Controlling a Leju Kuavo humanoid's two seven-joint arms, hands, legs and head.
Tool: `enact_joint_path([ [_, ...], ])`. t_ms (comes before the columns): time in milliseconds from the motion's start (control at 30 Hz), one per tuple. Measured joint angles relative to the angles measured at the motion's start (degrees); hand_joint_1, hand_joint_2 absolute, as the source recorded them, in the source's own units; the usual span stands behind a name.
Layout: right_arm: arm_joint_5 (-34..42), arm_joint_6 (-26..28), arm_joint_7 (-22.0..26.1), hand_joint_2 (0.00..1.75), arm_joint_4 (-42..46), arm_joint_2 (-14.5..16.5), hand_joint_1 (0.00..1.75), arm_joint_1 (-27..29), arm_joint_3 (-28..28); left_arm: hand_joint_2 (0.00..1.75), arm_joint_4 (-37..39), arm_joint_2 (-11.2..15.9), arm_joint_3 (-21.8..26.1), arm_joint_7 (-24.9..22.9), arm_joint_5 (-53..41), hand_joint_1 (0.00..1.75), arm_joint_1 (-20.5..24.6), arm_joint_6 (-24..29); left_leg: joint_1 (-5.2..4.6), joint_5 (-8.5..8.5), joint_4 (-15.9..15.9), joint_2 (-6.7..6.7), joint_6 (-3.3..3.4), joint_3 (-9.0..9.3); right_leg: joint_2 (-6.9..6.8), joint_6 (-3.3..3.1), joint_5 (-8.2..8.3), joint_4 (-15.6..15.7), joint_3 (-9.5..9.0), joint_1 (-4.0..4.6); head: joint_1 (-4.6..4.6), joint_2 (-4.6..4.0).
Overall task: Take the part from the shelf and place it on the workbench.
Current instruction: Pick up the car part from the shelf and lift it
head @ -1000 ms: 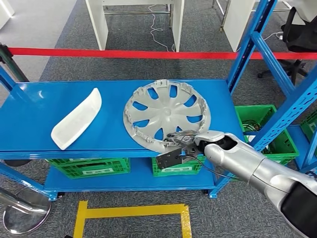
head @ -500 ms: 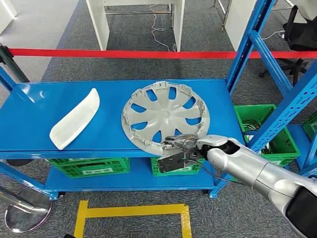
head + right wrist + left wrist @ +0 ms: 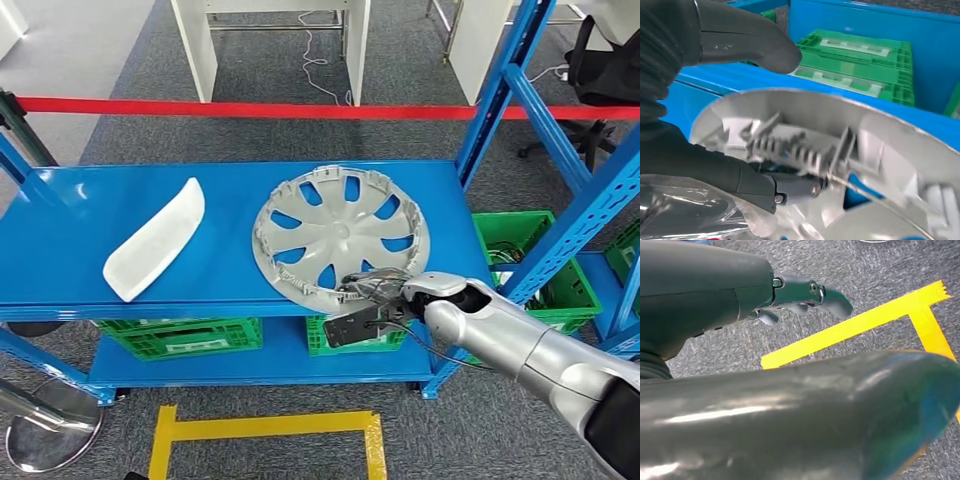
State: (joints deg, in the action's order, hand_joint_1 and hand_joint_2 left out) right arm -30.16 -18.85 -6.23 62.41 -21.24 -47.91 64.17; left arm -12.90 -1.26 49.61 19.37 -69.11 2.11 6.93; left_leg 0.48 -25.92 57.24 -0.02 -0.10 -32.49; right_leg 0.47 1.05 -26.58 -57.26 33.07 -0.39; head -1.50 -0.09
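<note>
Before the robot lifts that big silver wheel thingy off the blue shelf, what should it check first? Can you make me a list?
1. Right robot hand on the wheel cover: ok. In the right wrist view its fingers hook inside the rim and the thumb sits over the outer edge.
2. Grip firm enough to lift: cannot tell.
3. Cover free of other things: ok. The white part lies well apart on the shelf.
4. Cover near the shelf's front edge, easy to pull off: ok.
5. Blue upright post beside the cover: not ok, it is close, so lift carefully.
6. Left robot hand out of the way: ok, it hangs over the floor holding nothing.
</note>
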Motion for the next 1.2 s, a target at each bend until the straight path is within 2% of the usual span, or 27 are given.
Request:
enact_joint_path([
  [67,-0.28,0.76,0.34,1.75,0.12,-0.3,1.75,0.18,-0.13,0.0,0.0,-0.01,0.01,0.05,0.05,0.0,0.12,0.03,0.19,0.33,-0.4,0.14,0.82,0.11,-0.07,0.51,-1.84,-2.62,1.37,-0.1,-0.13,0.0],
  [167,-1.23,2.64,1.09,1.75,0.28,-0.43,1.75,1.16,-0.34,0.0,0.0,-0.01,0.01,0.17,0.15,0.0,0.23,0.07,0.17,0.49,-0.47,0.2,1.34,-0.04,-0.14,0.87,-6.86,-13.77,6.76,-0.2,-0.24,0.0],
  [200,-1.54,3.24,1.3,1.75,0.36,-0.44,1.75,1.55,-0.44,0.0,0.0,-0.01,0.01,0.19,0.16,0.0,0.21,0.06,0.15,0.5,-0.46,0.2,1.36,-0.03,-0.14,0.93,-7.36,-16.25,7.98,-0.21,-0.23,0.0],
  [233,-1.8,3.74,1.49,1.75,0.44,-0.43,1.75,1.84,-0.58,0.0,0.0,-0.01,0.02,0.2,0.16,0.0,0.2,0.06,0.14,0.49,-0.45,0.19,1.36,0.0,-0.15,0.94,-6.78,-16.53,8.18,-0.21,-0.25,0.0],
  [267,-2.02,4.14,1.67,1.75,0.56,-0.43,1.75,2.05,-0.71,0.0,0.0,-0.02,0.02,0.21,0.17,0.0,0.21,0.06,0.14,0.46,-0.45,0.17,1.32,0.06,-0.18,0.88,-5.2,-14.39,7.19,-0.23,-0.25,0.0],
  [333,-2.37,4.69,1.95,1.75,0.86,-0.42,1.75,2.4,-0.97,0.0,0.0,-0.04,0.03,0.22,0.18,0.0,0.29,0.06,0.06,0.33,-0.37,0.1,1.08,0.16,-0.36,0.63,-1.57,-6.15,3.13,-0.22,-0.24,0.0],
  [367,-2.54,4.93,2.03,1.75,1.01,-0.42,1.75,2.62,-1.09,0.0,0.0,-0.05,0.03,0.22,0.18,0.0,0.33,0.06,-0.06,0.27,-0.27,0.04,0.84,0.13,-0.43,0.41,-0.54,-2.76,1.33,-0.2,-0.2,0.0],
  [400,-2.68,5.11,2.1,1.75,1.14,-0.42,1.75,2.93,-1.21,0.0,0.0,-0.06,0.03,0.22,0.18,0.0,0.36,0.06,-0.15,0.27,-0.19,-0.02,0.55,0.06,-0.46,0.17,-0.13,-0.74,0.24,-0.14,-0.17,0.0],
  [500,-3.16,5.54,2.31,1.75,1.51,-0.42,1.75,3.91,-1.53,0.0,0.0,-0.07,0.03,0.23,0.19,0.0,0.42,0.06,-0.09,0.16,-0.04,-0.08,-0.43,-0.08,-0.36,-0.75,0.0,0.01,-0.21,-0.03,-0.16,0.0],
  [567,-3.54,5.77,2.42,1.75,1.74,-0.42,1.75,4.51,-1.74,0.0,0.0,-0.04,0.03,0.23,0.19,0.0,0.55,0.06,0.04,-1.6,2.27,-0.07,-1.02,-1.0,-0.45,-1.39,0.19,0.21,-0.27,-0.23,-0.01,0.0],
  [600,-3.75,5.96,2.55,1.75,1.84,-0.42,1.75,4.82,-1.86,0.0,0.0,-0.02,0.03,0.24,0.19,0.0,0.58,0.06,0.11,-3.28,5.11,-0.06,-1.26,-2.22,-0.52,-1.57,0.24,0.25,-0.27,-0.31,0.07,0.0],
  [667,-4.27,6.53,2.83,1.75,1.99,-0.42,1.75,5.57,-2.1,0.0,0.0,-0.01,0.03,0.24,0.19,0.0,0.53,0.06,0.18,-6.98,12.99,-0.06,-1.62,-5.7,-0.59,-1.73,0.24,0.24,-0.2,-0.3,0.17,0.0],
  [700,-4.53,6.78,2.92,1.75,2.03,-0.42,1.75,5.93,-2.22,0.0,0.0,-0.02,0.03,0.24,0.19,0.0,0.48,0.06,0.2,-7.81,15.82,-0.06,-1.7,-6.95,-0.58,-1.73,0.24,0.23,-0.19,-0.28,0.17,0.0],
  [733,-4.79,7.08,2.94,1.75,2.05,-0.41,1.75,6.31,-2.34,0.0,0.0,-0.04,0.03,0.24,0.19,0.0,0.46,0.06,0.2,-7.55,16.69,-0.06,-1.7,-7.34,-0.56,-1.73,0.24,0.22,-0.2,-0.28,0.17,0.0],
  [767,-5.11,7.44,2.94,1.75,2.08,-0.37,1.75,6.65,-2.52,0.0,0.0,-0.05,0.03,0.24,0.19,0.0,0.46,0.06,0.2,-6.15,15.07,-0.06,-1.61,-6.57,-0.53,-1.73,0.23,0.22,-0.24,-0.27,0.17,0.0],
  [833,-5.92,8.32,2.95,1.75,2.22,-0.14,1.75,7.24,-3.04,0.0,0.0,-0.01,0.03,0.24,0.17,0.0,0.57,0.06,0.19,-2.21,7.19,-0.06,-1.26,-2.87,-0.44,-1.62,0.22,0.22,-0.36,-0.27,0.18,0.0],
  [867,-6.49,8.92,2.93,1.75,2.31,-0.02,1.75,7.55,-3.43,0.0,0.0,0.0,0.03,0.24,0.17,0.0,0.66,0.06,0.14,-0.92,3.48,-0.07,-1.05,-1.16,-0.37,-1.43,0.2,0.14,-0.32,-0.15,0.16,0.0],
  [900,-7.2,9.63,2.88,1.75,2.38,0.1,1.75,7.88,-3.85,0.0,0.0,-0.01,0.03,0.24,0.17,0.0,0.74,0.05,0.06,-0.29,1.11,-0.08,-0.83,-0.14,-0.31,-1.15,0.23,0.12,-0.22,-0.06,0.13,0.0],
  [967,-8.84,11.22,2.75,1.75,2.48,0.36,1.75,8.68,-4.77,0.0,0.0,-0.05,0.03,0.24,0.17,0.0,0.83,0.03,-0.15,-0.19,-0.05,-0.11,-0.34,0.17,-0.2,-0.44,0.41,0.2,-0.03,0.06,0.09,0.0],
  [1033,-10.66,13.21,2.67,1.75,2.75,0.71,1.75,9.76,-5.89,0.0,-0.01,-0.1,0.03,0.24,0.17,0.0,0.9,-0.01,-0.03,0.21,-0.36,-0.08,0.43,0.11,-0.22,0.22,0.12,-0.06,0.39,-0.12,0.08,0.0],
  [1067,-11.55,14.39,2.6,1.75,2.97,0.89,1.75,10.36,-6.66,0.0,-0.01,-0.12,0.03,0.24,0.17,0.0,0.98,-0.02,0.06,0.43,-0.56,-0.06,0.83,0.07,-0.25,0.5,-0.83,-1.36,1.12,-0.16,-0.06,0.0],
  [1100,-12.43,15.72,2.46,1.75,3.28,1.16,1.75,11.05,-7.49,0.0,-0.02,-0.15,0.03,0.24,0.16,0.0,1.05,-0.04,0.15,0.6,-0.71,-0.04,1.14,0.01,-0.28,0.7,-2.4,-3.97,2.44,-0.2,-0.14,0.0],
  [1167,-14.32,18.59,2.04,1.75,4.15,1.85,1.75,12.8,-9.33,0.0,-0.02,-0.22,0.03,0.22,0.15,0.0,1.11,-0.06,0.11,0.68,-0.68,-0.05,1.41,-0.21,-0.31,0.98,-6.21,-11.98,6.14,-0.22,-0.32,0.0],
  [1200,-15.4,19.97,1.86,1.75,4.74,2.24,1.75,13.88,-10.26,0.0,-0.02,-0.29,0.03,0.22,0.13,0.0,1.1,-0.07,0.1,0.69,-0.65,-0.09,1.44,-0.26,-0.32,1.07,-7.31,-15.33,7.69,-0.24,-0.31,0.0],
])
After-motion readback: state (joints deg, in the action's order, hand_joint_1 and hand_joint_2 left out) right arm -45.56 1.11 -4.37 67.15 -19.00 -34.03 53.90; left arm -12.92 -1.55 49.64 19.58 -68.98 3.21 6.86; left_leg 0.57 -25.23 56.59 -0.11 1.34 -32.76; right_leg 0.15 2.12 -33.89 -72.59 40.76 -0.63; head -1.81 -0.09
